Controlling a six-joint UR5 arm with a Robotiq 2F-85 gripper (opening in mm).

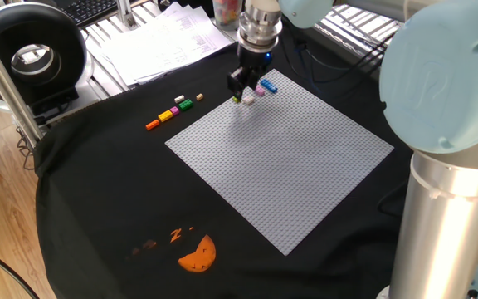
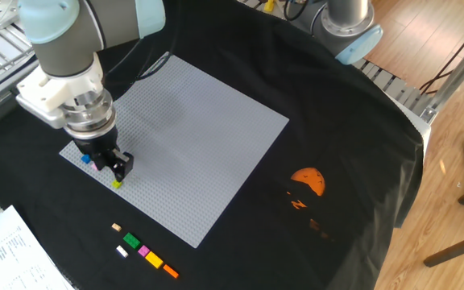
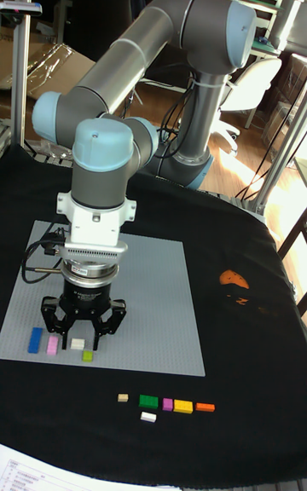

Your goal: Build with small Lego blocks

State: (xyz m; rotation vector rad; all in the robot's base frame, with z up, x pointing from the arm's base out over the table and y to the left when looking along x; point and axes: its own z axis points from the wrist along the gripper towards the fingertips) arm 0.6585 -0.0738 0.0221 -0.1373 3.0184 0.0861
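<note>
Hovering over the grey baseplate's near corner, the hand stands with fingers apart above four seated Lego blocks, while spare blocks wait in a reachable row on the tabletop.

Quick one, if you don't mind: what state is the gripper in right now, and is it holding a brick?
Gripper: open, holding nothing; its fingers straddle the white brick, which sits on the grey baseplate.
</note>
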